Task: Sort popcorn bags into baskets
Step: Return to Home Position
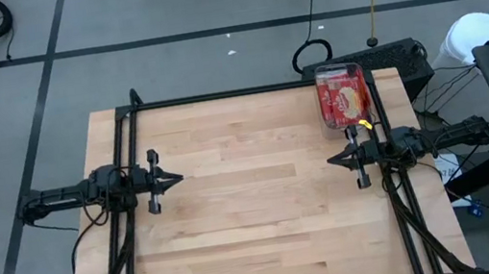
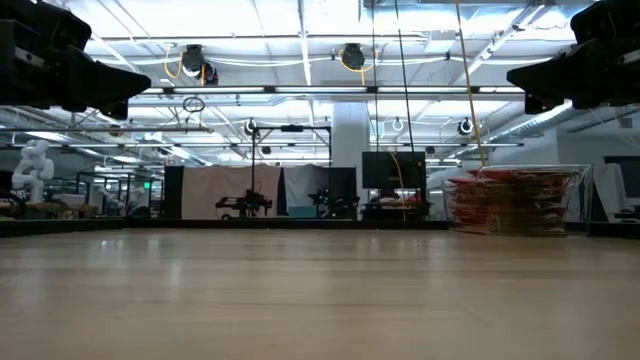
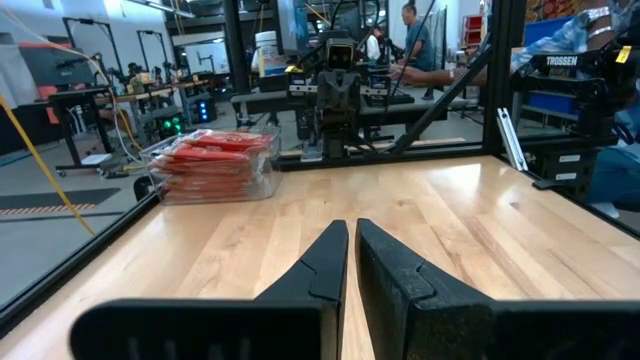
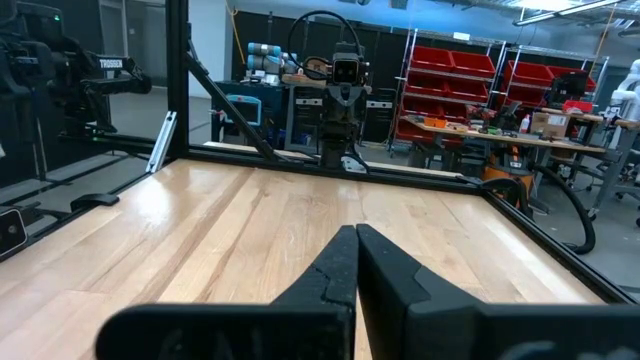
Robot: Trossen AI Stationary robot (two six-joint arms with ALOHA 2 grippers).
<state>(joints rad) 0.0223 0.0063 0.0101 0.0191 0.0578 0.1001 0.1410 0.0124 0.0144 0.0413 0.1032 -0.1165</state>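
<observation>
A clear plastic basket (image 1: pixel 344 100) stands at the table's far right, by the frame. It holds a stack of red popcorn bags (image 1: pixel 342 98) with a yellow-cream oval on top; the stack also shows in the low view (image 2: pixel 512 200) and the left wrist view (image 3: pixel 212 160). My left gripper (image 1: pixel 179 177) hovers shut above the table's left side, fingers pointing right. My right gripper (image 1: pixel 331 160) hovers shut above the right side, just near of the basket, fingers pointing left. Both grippers hold nothing, as the left wrist view (image 3: pixel 352 250) and the right wrist view (image 4: pixel 355 255) show.
A black metal frame (image 1: pixel 219 95) runs along the table's far edge and down both sides. Bare wood (image 1: pixel 254 203) spans the table between the two grippers. Cables and a dark box (image 1: pixel 388 57) lie beyond the far right corner. People sit at benches (image 3: pixel 410 40) in the room behind.
</observation>
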